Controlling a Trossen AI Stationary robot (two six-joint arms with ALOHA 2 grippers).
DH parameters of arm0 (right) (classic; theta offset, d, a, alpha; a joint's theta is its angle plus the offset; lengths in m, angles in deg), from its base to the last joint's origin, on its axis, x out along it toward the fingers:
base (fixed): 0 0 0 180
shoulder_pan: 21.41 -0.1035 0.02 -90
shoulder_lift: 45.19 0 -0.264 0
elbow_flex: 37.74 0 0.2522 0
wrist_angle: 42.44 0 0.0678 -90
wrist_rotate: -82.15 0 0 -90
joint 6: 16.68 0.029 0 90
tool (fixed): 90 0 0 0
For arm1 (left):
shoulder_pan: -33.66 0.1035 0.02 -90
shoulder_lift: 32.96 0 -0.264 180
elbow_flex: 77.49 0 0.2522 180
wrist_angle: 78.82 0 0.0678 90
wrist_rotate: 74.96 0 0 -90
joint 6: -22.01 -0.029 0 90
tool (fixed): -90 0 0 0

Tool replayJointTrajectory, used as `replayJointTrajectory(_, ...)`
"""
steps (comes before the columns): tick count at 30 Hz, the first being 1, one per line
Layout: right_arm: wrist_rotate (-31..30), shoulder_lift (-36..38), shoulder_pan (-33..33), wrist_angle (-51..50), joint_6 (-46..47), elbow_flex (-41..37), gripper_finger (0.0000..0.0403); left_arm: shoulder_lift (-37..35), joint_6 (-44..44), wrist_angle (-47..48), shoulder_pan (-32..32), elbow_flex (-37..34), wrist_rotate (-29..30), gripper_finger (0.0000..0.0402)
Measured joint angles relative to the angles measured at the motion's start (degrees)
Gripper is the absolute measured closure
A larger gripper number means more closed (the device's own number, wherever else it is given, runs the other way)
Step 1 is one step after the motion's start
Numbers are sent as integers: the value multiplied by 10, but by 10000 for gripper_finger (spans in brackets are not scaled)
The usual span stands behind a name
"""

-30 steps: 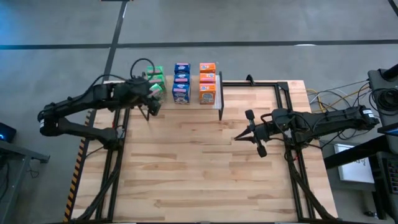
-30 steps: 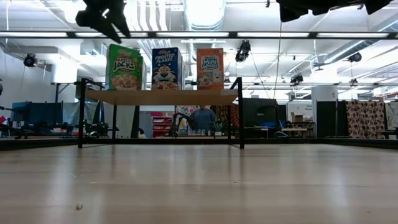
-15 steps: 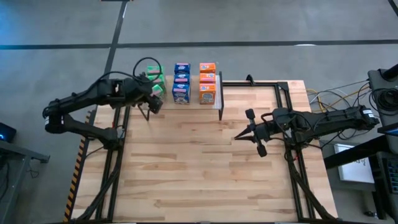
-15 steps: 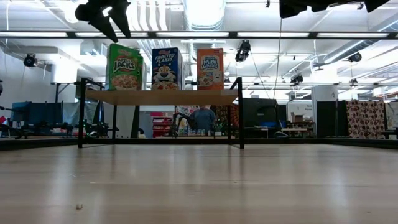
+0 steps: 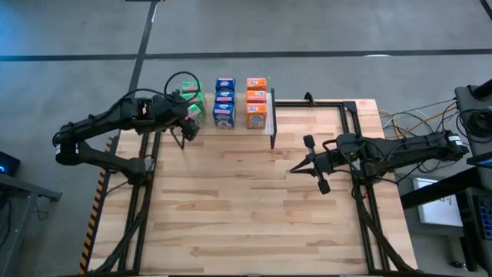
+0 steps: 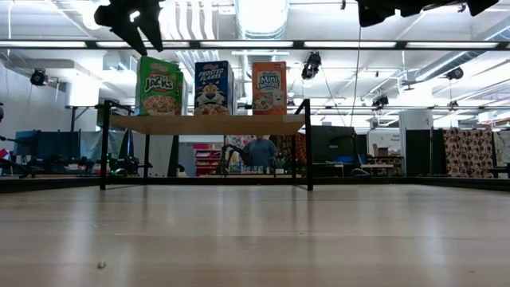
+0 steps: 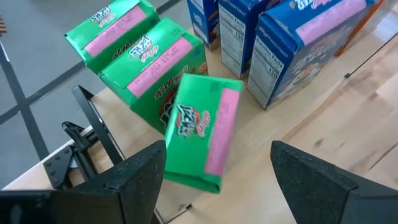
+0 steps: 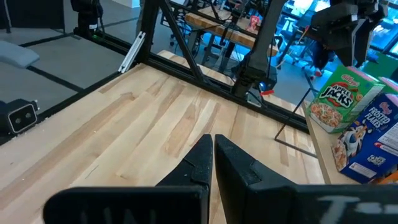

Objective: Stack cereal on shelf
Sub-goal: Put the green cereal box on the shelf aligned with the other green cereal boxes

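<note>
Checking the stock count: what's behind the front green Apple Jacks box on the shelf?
Behind the front green Apple Jacks box on the shelf, two more green boxes stand in a row. From table height they are hidden.

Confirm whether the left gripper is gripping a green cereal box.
No: the left gripper stands open, its fingers apart from the front green cereal box.

The shelf point(image 5: 270, 123) carries green point(image 5: 194, 100), blue point(image 5: 224, 101) and orange cereal boxes point(image 5: 256, 101).

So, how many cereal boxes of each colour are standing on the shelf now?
Green boxes: 3
Blue boxes: 3
Orange boxes: 3
Total: 9, all on the shelf
</note>
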Motion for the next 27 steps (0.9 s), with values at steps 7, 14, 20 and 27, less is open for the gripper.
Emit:
replayJointTrajectory(7, 0, 0, 0, -5, 23, 0, 394, 0, -14, 24, 0, 4, -11, 130)
replayJointTrajectory(14, 0, 3, 0, -27, 31, 1, 394, 8, -10, 29, 0, 27, -11, 130)
replayJointTrajectory(20, 0, 3, 0, -31, 53, 1, 394, 13, -25, 23, 0, 27, 11, 130)
replayJointTrajectory(27, 0, 5, 0, -35, 35, 1, 394, 38, -24, 22, 0, 27, 22, 130)
